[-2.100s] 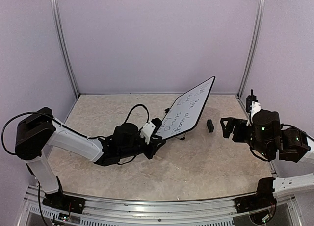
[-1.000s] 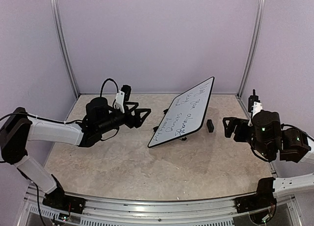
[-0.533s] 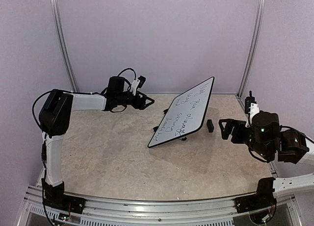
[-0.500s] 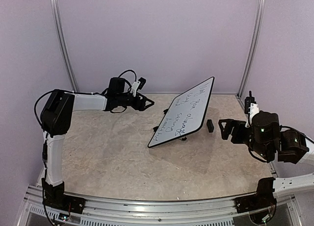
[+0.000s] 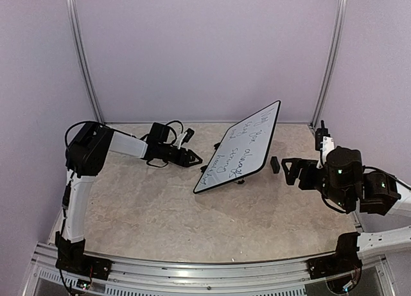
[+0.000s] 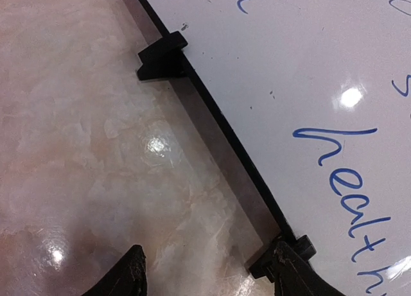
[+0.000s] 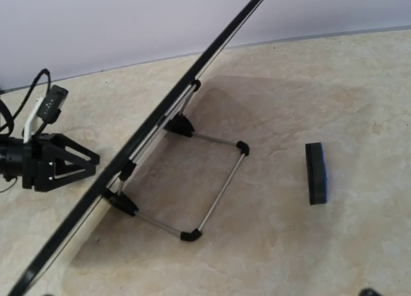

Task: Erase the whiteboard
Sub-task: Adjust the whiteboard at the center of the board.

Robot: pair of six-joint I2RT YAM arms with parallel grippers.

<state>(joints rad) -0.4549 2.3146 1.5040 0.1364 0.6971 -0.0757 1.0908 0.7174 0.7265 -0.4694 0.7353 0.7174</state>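
Observation:
The whiteboard (image 5: 241, 151) leans tilted on its stand in the middle of the table, with dark handwriting on its face. My left gripper (image 5: 196, 158) hovers low beside the board's lower left edge, open, with nothing between its fingers. In the left wrist view the board's black rim (image 6: 218, 126) and blue writing fill the right side, and the left gripper (image 6: 209, 280) shows only its tips, the right one next to a stand foot (image 6: 302, 246). My right gripper (image 5: 287, 171) stands open just right of the small black-and-blue eraser (image 5: 275, 165), apart from it. The eraser (image 7: 315, 173) lies flat on the table.
Behind the board, its wire stand (image 7: 218, 193) rests on the beige table. The board's back edge (image 7: 160, 122) crosses the right wrist view diagonally, with the left gripper (image 7: 64, 162) beyond it. Purple walls and metal posts (image 5: 83, 71) enclose the table.
The left arm has swung in from the back left and come down next to the board's lower left edge, its jaws widening. The right gripper has edged left toward the eraser.

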